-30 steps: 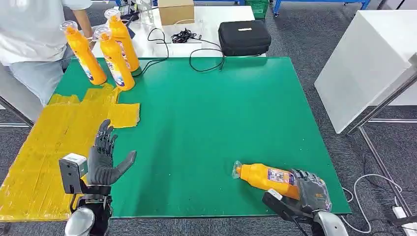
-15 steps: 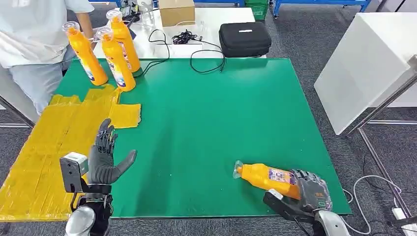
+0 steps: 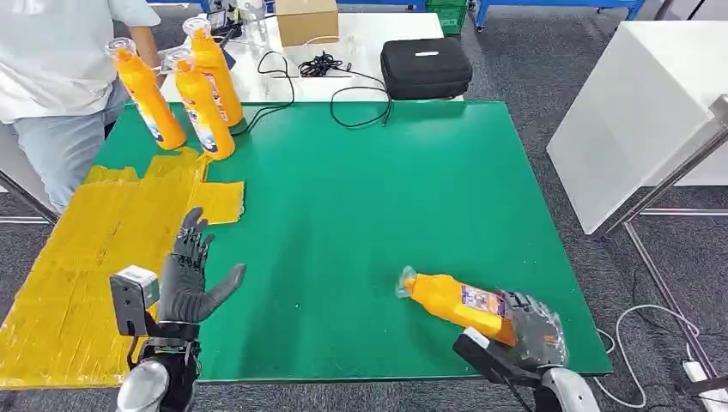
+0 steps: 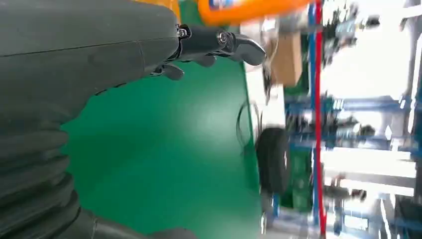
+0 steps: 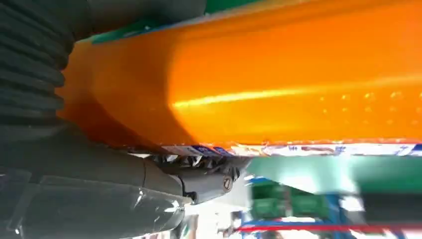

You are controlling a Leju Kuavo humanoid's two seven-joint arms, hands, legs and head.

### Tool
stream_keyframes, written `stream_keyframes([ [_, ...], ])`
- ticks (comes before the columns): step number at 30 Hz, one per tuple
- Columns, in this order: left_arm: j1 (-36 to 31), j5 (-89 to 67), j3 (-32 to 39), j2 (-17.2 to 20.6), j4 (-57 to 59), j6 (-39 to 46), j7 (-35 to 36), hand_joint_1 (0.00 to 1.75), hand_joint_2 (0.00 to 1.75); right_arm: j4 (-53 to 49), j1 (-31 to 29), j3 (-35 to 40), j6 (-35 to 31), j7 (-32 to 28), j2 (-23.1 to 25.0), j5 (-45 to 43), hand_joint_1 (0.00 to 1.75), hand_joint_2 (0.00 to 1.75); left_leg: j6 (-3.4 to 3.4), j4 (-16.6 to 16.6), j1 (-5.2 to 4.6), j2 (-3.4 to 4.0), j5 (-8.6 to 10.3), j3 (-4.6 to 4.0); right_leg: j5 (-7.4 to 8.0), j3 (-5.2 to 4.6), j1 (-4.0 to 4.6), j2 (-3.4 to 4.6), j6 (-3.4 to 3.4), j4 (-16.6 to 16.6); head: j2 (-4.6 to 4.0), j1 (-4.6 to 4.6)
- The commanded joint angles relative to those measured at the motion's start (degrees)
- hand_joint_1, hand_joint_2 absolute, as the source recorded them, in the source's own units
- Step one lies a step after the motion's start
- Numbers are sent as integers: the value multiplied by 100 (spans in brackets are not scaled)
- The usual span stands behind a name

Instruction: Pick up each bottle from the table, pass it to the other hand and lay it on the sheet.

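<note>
The right hand (image 3: 534,328) is wrapped around the base end of an orange bottle (image 3: 451,301) at the near right of the green counter (image 3: 378,197), the neck pointing toward the middle and apparently tilted a little off the surface. The bottle looks like rigid, glossy plastic, probably fairly heavy if full and apt to slip, so the wide labelled body is the safest place to grasp. The left hand (image 3: 191,271) waits with fingers spread and holding nothing beside the yellow sheet (image 3: 94,249).
</note>
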Motion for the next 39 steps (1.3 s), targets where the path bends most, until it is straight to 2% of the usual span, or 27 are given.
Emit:
stream_keyframes([
  [1, -781, 872, -1300, 649, 439, -1376, 471, 0, 175, 567, -1487, -4, -516, -1092, 1562, -1080, 175, 175, -20, 2, 11, 32, 4, -6, 13, -21, 12, 24, -20, 3, 0, 0],
  [6, -807, 874, -1334, 673, 441, -1367, 490, 0, 175, 546, -1438, -29, -532, -1175, 1539, -1175, 175, 175, -22, -4, 10, -2, 29, -12, 15, -29, 15, -2, -24, 1, 0, 0],
  [14, -1486, 1184, -2054, 470, 1394, -1580, 795, 0, 175, 1149, -2193, 281, -483, -1424, 1876, -1630, 175, 175, -23, -4, 6, 6, 31, -24, 18, -36, 8, 3, -25, 6, 0, 0],
  [21, -1674, 1316, -2210, 494, 1385, -1596, 770, 0, 175, 1491, -2449, 600, -451, -1464, 2037, -1738, 173, 175, -24, 0, 8, 4, 26, -26, 13, -39, 10, 1, -27, 9, 0, 0],
  [28, -1777, 1491, -2193, 454, 1417, -1446, 776, 0, 175, 2162, -2620, 1465, -136, -1533, 2296, -1744, 173, 175, -22, -4, 10, 13, 27, -25, 16, -39, 10, 10, -25, 7, 0, 0],
  [36, -1951, 1664, -2019, 358, 1577, -1172, 686, 0, 175, 2999, -2669, 2915, 320, -1667, 2698, -1826, 175, 175, -23, -1, 14, 7, 28, -36, 15, -50, 15, 5, -25, 8, 0, 2],
  [39, -1959, 1694, -1988, 349, 1614, -1150, 672, 0, 175, 3058, -2670, 3057, 347, -1681, 2718, -1828, 175, 175, -28, -3, 16, 11, 20, -14, 7, -32, 18, 5, -32, 10, 0, 2],
])
